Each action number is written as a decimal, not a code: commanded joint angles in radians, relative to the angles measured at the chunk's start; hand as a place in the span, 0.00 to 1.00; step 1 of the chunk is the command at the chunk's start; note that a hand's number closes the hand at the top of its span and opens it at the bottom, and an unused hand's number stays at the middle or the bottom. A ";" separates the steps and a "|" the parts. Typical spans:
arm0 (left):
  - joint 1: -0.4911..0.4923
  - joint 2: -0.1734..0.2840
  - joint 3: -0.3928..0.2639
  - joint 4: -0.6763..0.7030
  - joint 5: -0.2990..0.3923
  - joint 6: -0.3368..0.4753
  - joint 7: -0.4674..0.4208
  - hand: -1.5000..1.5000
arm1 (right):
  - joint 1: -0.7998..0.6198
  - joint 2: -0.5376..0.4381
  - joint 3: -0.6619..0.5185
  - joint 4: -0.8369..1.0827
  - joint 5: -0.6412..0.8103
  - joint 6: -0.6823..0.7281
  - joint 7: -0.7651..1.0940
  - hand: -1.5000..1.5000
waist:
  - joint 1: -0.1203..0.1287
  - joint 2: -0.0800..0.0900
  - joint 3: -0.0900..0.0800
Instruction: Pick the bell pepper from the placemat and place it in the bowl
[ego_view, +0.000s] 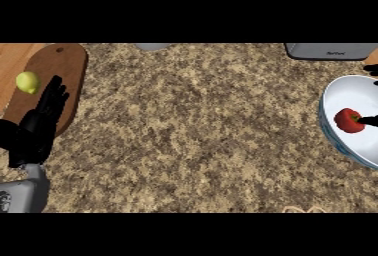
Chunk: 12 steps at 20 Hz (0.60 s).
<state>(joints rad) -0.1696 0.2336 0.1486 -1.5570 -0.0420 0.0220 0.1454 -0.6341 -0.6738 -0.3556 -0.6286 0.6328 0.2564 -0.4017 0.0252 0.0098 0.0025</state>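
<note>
Resting already inside the white bowl (336, 100) at the right edge of the frame, red bell pepper (348, 120) touched only by dark fingertips of the right hand (369, 119), too little showing to tell spread or pinched. Best now to let go cleanly and lift straight up, clear of the bowl's near rim. Plenty of bare counter (199, 125) mid-frame; left hand (40, 127) at lower left, fingers straight and relaxed, over the brown cutting board (63, 62) beside a yellow-green fruit (27, 82).
</note>
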 joint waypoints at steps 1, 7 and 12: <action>-0.001 0.005 0.007 -0.034 0.016 -0.007 0.026 0.50 | -0.056 -0.009 -0.151 0.097 -0.170 0.099 -0.058 0.00 | 0.003 -0.003 0.002; -0.002 0.015 0.022 0.004 0.009 -0.005 -0.001 0.50 | -0.109 -0.077 -0.368 0.217 -0.389 0.224 -0.025 0.00 | -0.012 -0.002 0.000; -0.037 -0.010 -0.015 0.013 -0.020 0.013 0.018 0.50 | -0.041 -0.256 -0.396 0.365 -0.394 0.363 -0.064 0.00 | 0.002 0.009 0.003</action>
<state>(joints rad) -0.1821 0.2266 0.1470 -1.5569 -0.0503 0.0325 0.1492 -0.6992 -0.8411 -0.7097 -0.3567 0.2693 0.5436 -0.4524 0.0202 0.0131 0.0041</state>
